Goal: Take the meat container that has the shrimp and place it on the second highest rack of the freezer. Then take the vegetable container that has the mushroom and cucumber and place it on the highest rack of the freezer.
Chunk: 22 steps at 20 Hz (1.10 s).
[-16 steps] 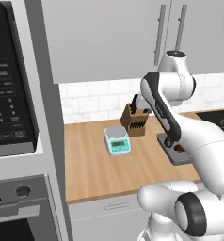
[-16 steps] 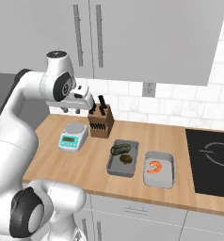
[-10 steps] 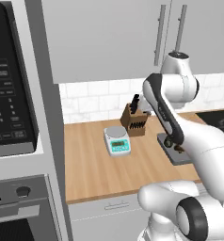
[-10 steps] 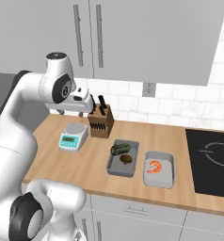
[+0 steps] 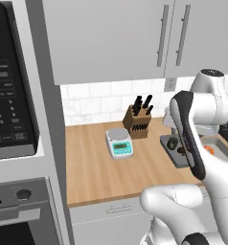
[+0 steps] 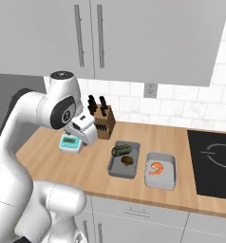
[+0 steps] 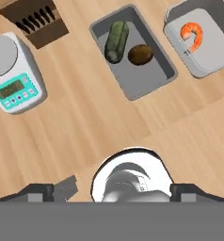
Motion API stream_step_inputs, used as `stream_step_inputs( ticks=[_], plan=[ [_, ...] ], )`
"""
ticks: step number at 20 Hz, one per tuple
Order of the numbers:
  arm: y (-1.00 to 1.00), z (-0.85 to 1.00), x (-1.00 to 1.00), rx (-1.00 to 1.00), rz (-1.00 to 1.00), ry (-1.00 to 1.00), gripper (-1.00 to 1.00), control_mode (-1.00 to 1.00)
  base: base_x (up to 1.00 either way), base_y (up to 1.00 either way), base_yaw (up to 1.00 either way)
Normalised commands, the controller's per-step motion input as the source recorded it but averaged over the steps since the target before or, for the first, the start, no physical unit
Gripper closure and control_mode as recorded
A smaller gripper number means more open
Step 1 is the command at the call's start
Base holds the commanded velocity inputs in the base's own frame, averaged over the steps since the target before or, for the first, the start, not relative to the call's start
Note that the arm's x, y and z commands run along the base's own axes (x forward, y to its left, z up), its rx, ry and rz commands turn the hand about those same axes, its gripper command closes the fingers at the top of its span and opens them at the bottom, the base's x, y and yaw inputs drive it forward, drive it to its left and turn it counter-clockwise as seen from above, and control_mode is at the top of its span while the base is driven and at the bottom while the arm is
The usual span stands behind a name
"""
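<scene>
A wooden counter (image 6: 86, 166) spans the middle of the right base view. At its centre sit 2 trays just beside each other: the vegetable container (image 6: 123, 160) with cucumber (image 6: 121, 150) and mushroom (image 6: 127, 161), and right of it the meat container (image 6: 160, 171) holding the shrimp (image 6: 156, 168). The gripper (image 7: 112, 189) hangs above, jaws spread wide, empty.

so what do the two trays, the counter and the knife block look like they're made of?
Meat container: pale grey, matte, probably plastic; no glint.
Vegetable container: darker grey, flat finish, plastic or dull metal, can't tell which.
Counter: light wood, plank lines and grain visible.
Knife block: brown wood look, black handles sticking out.
</scene>
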Motion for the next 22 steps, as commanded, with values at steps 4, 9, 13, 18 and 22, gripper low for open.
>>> stream_step_inputs(
  ticks=[4,9,13,18,22],
  plan=[
    [-0.94,-0.14,-0.31,0.17,-0.58,0.28,-1.00,-1.00,0.00,0.00,0.00],
    [-1.00,-0.40,0.00,0.21,-0.49,0.30,-1.00,-1.00,0.00,0.00,0.00],
    [-1.00,-0.62,0.00,0.23,-0.34,0.23,-1.00,-1.00,0.00,0.00,0.00],
    [-0.98,-0.65,0.00,0.18,-0.27,0.19,-1.00,-1.00,0.00,0.00,0.00],
    [-0.78,-0.59,0.00,0.11,-0.21,0.16,-1.00,-1.00,0.00,0.00,0.00]
  ],
)
